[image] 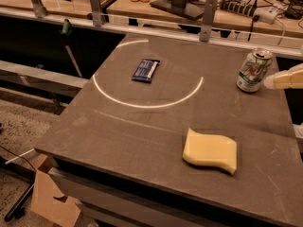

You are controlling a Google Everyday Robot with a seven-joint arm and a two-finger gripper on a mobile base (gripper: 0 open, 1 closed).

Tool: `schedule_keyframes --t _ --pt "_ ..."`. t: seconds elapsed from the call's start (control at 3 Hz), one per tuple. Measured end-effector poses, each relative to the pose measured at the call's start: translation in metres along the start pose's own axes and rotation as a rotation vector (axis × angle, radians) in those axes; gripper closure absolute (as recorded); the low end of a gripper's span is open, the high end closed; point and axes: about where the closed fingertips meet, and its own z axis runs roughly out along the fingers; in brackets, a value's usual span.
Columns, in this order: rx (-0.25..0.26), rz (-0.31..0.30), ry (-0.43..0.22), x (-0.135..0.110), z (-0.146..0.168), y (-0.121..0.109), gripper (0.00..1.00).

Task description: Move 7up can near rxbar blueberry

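The 7up can (253,70) stands upright at the far right of the dark table (142,136); it is white and silver with green and red markings and a pull-tab top. The rxbar blueberry (145,70) lies flat in its dark blue wrapper with a white panel, at the far middle-left of the table inside a white arc. My gripper (278,81) comes in from the right edge as a pale tip, just right of the can at about mid-height, very close to it. The rest of the gripper is out of view.
A pale yellow sponge (210,151) lies at the near right of the table. A rail with metal posts (208,13) runs along the far edge, with cables and a power strip (255,11) behind it. A cardboard box (52,197) sits on the floor at the lower left.
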Motion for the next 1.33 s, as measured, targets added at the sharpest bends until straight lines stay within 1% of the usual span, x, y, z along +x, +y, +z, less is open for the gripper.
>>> schedule_keyframes --t 0.33,0.67,1.0,1.33 --pt "0.039 0.011 -0.041 0.007 0.018 -0.015 0.00" --pt "0.025 0.022 -0.052 0.014 0.041 -0.017 0.00" --pt "-0.012 0.031 -0.068 0.018 0.065 -0.018 0.15" --pt "-0.056 0.034 -0.088 0.017 0.084 -0.016 0.38"
